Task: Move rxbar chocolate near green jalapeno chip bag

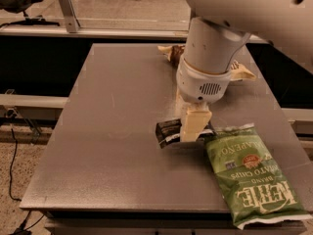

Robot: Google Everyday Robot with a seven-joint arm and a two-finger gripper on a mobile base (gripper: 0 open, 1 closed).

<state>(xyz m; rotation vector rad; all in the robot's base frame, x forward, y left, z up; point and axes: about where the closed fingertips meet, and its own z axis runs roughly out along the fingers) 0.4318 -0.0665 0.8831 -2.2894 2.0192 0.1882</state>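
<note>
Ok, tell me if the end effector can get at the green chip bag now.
Reach, likely yes; grasp, no. The end effector hangs right beside the green jalapeno chip bag, nothing between them, but it is only now opening over the rxbar chocolate.

gripper (194,126) mid-bench toward the right edge, opening over rxbar chocolate (167,132), covers its right end | far finger hidden | brown snack bag (243,73) at far edge mostly behind arm (215,48)
</note>
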